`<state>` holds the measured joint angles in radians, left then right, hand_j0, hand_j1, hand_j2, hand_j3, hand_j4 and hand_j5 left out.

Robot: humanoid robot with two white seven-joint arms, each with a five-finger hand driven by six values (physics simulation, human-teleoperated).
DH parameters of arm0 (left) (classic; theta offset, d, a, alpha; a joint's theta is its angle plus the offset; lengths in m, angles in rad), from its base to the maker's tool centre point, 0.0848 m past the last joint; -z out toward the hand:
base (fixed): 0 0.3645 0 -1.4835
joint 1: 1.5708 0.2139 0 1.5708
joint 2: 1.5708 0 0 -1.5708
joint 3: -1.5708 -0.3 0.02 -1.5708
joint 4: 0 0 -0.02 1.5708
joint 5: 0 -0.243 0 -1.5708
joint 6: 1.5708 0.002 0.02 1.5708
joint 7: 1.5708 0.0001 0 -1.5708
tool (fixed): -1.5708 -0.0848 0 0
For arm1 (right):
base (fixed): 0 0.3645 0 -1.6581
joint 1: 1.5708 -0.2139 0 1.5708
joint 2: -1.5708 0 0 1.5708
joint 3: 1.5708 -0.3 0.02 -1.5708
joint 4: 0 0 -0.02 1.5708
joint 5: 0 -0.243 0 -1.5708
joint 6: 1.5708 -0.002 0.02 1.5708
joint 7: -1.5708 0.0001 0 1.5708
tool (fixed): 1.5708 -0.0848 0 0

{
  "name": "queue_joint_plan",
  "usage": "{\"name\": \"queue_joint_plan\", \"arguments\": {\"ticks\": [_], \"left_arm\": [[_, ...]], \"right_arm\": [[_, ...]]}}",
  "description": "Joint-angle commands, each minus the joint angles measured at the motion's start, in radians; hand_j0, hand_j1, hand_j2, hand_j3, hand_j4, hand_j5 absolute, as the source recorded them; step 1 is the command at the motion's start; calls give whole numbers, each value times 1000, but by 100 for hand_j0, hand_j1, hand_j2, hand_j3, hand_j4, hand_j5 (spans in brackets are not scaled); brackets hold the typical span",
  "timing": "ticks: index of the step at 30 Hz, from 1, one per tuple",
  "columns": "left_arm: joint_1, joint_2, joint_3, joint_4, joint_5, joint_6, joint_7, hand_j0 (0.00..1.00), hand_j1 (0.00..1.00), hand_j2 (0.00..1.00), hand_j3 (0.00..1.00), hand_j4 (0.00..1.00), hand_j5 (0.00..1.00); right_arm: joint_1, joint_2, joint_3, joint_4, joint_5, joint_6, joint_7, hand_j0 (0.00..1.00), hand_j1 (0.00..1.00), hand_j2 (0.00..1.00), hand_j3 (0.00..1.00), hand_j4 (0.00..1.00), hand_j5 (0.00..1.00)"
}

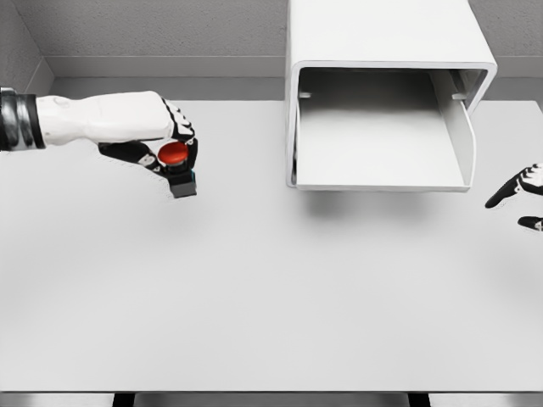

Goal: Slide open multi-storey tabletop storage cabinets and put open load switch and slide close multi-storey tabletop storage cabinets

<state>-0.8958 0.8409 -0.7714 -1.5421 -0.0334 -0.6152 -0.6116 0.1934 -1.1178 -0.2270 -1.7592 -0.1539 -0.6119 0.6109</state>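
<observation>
Storage cabinet stands at the far edge of the surface, right of centre. Its drawer is pulled out toward the robot, tray interior bare and visible. Step 1 of 3, sliding open, looks done.

Left hand reaches in from the picture's left, fingers curled around the load switch: red round cap on top, dark body below it. The switch appears lifted clear of the surface, with a faint shadow under it. It sits well to the left of the drawer, not yet over it.

Right hand shows only at the right edge, near the drawer's front corner, dark fingers extended and relaxed, holding nothing.

Judged progress: grasp secured, carry under way or about to be. Remaining: bring the switch rightward over the tray, set it inside and release. Then step 3, push the drawer shut. Roughly a third to a half complete.
</observation>
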Motion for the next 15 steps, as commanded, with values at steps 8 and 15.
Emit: {"name": "queue_joint_plan", "arguments": {"ticks": [8,15], "left_arm": [[-54,-108,-2,-1,12,4,1,38,38,38,38,38,38],[-141,-170,-6,2,9,4,1,38,38,38,38,38,38]], "right_arm": [[-86,-8,271,0,42,1,0,60,60,60,60,60,60],[-94,-8,276,0,42,1,0,62,62,62,62,62,62]]}}
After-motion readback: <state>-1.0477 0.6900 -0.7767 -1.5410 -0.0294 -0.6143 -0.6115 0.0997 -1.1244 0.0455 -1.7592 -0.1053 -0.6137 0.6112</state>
